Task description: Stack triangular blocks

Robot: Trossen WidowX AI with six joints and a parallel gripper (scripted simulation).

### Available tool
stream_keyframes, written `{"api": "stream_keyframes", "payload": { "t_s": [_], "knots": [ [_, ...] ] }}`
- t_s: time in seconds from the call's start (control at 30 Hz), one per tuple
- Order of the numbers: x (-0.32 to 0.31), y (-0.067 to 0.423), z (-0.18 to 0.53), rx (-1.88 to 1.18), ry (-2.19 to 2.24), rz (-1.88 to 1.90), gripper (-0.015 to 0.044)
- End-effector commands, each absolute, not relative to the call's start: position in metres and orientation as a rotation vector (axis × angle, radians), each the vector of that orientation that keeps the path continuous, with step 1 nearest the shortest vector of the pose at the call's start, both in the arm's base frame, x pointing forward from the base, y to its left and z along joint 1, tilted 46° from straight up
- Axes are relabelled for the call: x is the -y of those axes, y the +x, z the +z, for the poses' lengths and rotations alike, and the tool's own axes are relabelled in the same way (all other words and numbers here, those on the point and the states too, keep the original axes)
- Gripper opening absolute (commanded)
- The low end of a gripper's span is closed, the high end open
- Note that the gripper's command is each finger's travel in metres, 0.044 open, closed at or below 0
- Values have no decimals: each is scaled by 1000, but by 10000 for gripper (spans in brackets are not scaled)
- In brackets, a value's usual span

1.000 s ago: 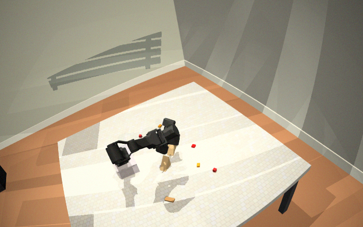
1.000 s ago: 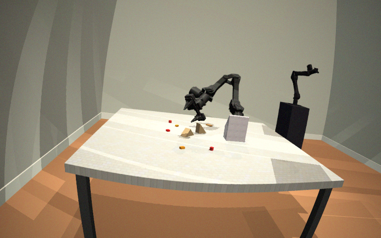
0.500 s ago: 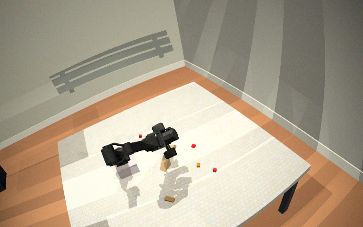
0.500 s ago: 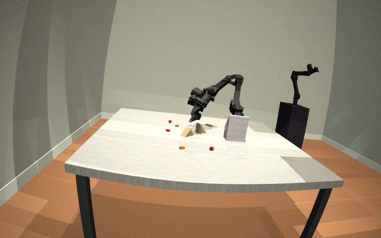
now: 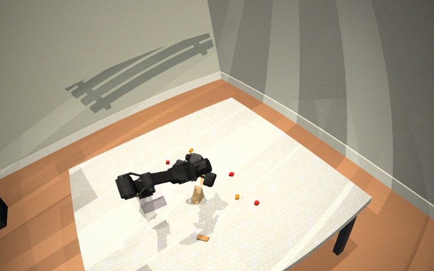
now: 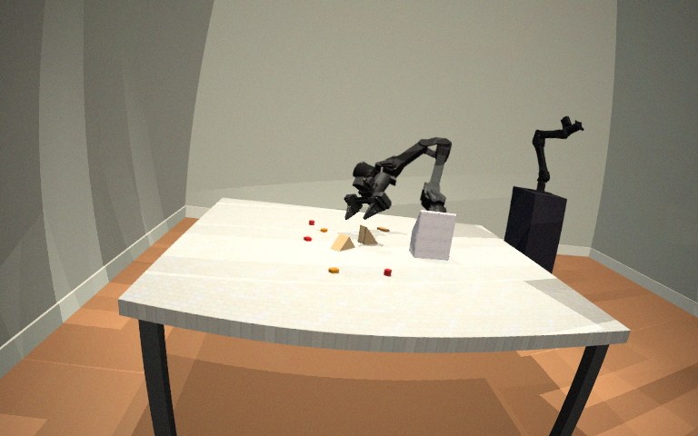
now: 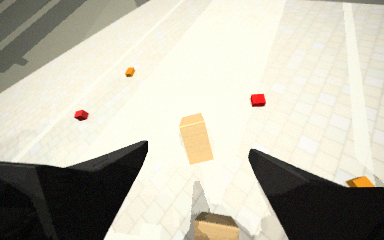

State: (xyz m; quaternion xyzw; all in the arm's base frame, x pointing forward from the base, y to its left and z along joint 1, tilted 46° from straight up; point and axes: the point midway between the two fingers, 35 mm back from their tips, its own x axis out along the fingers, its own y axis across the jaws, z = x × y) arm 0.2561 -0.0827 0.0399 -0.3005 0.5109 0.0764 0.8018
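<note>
The jaws are spread wide and nothing is held. One block (image 6: pixel 367 235) should be gripped by its flat sides, lifted slowly, and the other block (image 6: pixel 343 242) left unbumped on the counter (image 6: pixel 360 308).

Two tan triangular blocks (image 6: pixel 343 242) (image 6: pixel 366 235) standing apart, three small red cubes (image 6: pixel 387 272) (image 6: pixel 307 238) (image 6: pixel 311 222), three small orange pieces (image 6: pixel 334 269) (image 6: pixel 324 230) (image 6: pixel 383 228), one pale box (image 6: pixel 433 234), one robot arm (image 6: pixel 412 156), all on one surface (image 6: pixel 257 302)
</note>
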Motion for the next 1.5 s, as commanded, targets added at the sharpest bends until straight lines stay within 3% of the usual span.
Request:
{"api": "stream_keyframes", "payload": {
  "t_s": [0.0,0.4,1.13,1.47],
  "knots": [
    [90,242,40,-1124,-961,345,440],
    [91,244,38,-1124,-961,345,440],
    [111,284,-46,-1124,-962,344,440],
    [112,284,-48,-1124,-962,344,440]
  ]
}}
